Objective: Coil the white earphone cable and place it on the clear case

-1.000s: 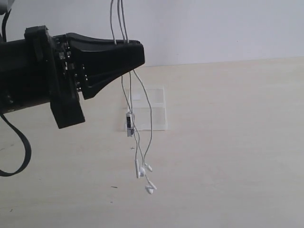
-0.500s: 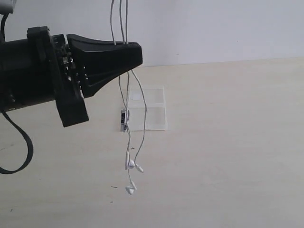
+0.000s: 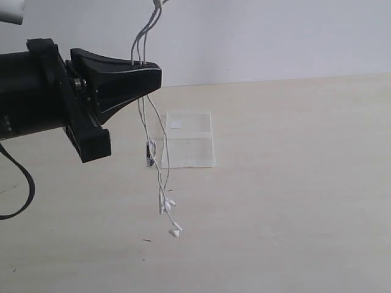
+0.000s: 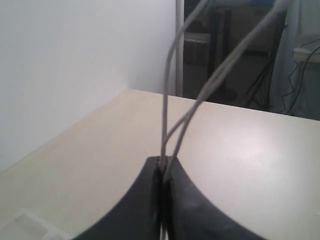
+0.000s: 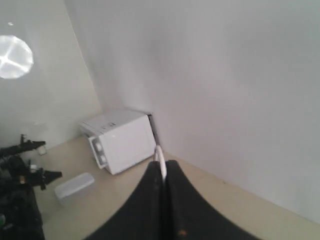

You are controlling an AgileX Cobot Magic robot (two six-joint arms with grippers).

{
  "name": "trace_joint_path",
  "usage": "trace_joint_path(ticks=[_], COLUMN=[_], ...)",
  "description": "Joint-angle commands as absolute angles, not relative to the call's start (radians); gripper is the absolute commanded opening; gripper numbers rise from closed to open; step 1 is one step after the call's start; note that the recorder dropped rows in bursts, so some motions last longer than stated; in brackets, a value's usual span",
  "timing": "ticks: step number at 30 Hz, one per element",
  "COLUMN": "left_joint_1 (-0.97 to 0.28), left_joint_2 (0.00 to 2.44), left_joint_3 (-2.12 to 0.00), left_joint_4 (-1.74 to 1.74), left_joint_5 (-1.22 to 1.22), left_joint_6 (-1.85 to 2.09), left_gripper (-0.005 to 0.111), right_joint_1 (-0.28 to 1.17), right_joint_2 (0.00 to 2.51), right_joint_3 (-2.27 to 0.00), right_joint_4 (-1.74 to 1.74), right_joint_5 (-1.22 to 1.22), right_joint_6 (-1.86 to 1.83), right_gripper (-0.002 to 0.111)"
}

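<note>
The white earphone cable (image 3: pixel 160 174) hangs in several strands over the table. Its inline remote (image 3: pixel 149 153) and earbuds (image 3: pixel 175 231) dangle just above the tabletop. My left gripper (image 3: pixel 145 63) is shut on the strands in mid-air, left of and above the clear case (image 3: pixel 189 139). The left wrist view shows its jaws pressed together on the cable (image 4: pixel 167 125) at the left gripper's tip (image 4: pixel 162 161). From there the strands rise out of the exterior view's top edge. My right gripper (image 5: pixel 160 168) is shut on a white loop of the cable (image 5: pixel 159 159); it is out of the exterior view.
The clear case lies flat on the beige table (image 3: pixel 293 183), near the white back wall (image 3: pixel 275 36). In the right wrist view a white boxy appliance (image 5: pixel 120 140) stands against the wall, with a small translucent box (image 5: pixel 74 186) beside it. A black cord (image 3: pixel 24 195) loops under the left arm.
The left gripper has shifted to the left with the cable pinched in it. The hanging strands, remote and earbuds swung left and rose a little. The strands above the jaws now lean right.
</note>
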State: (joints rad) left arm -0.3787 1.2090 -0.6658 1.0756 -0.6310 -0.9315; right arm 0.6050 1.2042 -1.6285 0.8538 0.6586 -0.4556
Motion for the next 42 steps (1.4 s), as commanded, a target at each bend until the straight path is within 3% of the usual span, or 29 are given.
trace_joint_path(ticks=[1, 9, 16, 27, 37, 39, 42], left_joint_1=[-0.378, -0.378, -0.378, -0.378, -0.378, -0.378, -0.378], left_joint_2=[1.166, 1.099, 1.040, 0.988, 0.988, 0.988, 0.988], left_joint_3=[-0.665, -0.665, -0.665, -0.665, -0.666, -0.666, -0.666], left_joint_4=[1.114, 1.202, 1.356, 1.643, 1.744, 1.744, 1.744], left_joint_5=[-0.586, -0.536, -0.483, -0.423, -0.395, -0.395, -0.391], left_joint_6=[-0.963, -1.030, -1.091, -1.180, -1.201, -1.195, -1.187], left_gripper=[0.000, 0.000, 0.000, 0.000, 0.000, 0.000, 0.000], right_joint_1=[0.605, 0.605, 0.605, 0.605, 0.605, 0.605, 0.605], right_joint_2=[1.166, 1.157, 1.133, 1.106, 1.106, 1.106, 1.108], right_joint_3=[-1.632, -1.601, -1.432, -1.106, -0.854, -0.827, -0.794], right_joint_4=[0.588, 0.405, 0.405, 0.402, 0.592, 0.617, 0.615], right_joint_5=[0.742, 0.968, 1.055, 1.016, 0.789, 0.781, 0.777], right_joint_6=[-0.258, -0.156, -0.156, -0.197, -0.343, -0.393, -0.451], right_gripper=[0.000, 0.000, 0.000, 0.000, 0.000, 0.003, 0.017])
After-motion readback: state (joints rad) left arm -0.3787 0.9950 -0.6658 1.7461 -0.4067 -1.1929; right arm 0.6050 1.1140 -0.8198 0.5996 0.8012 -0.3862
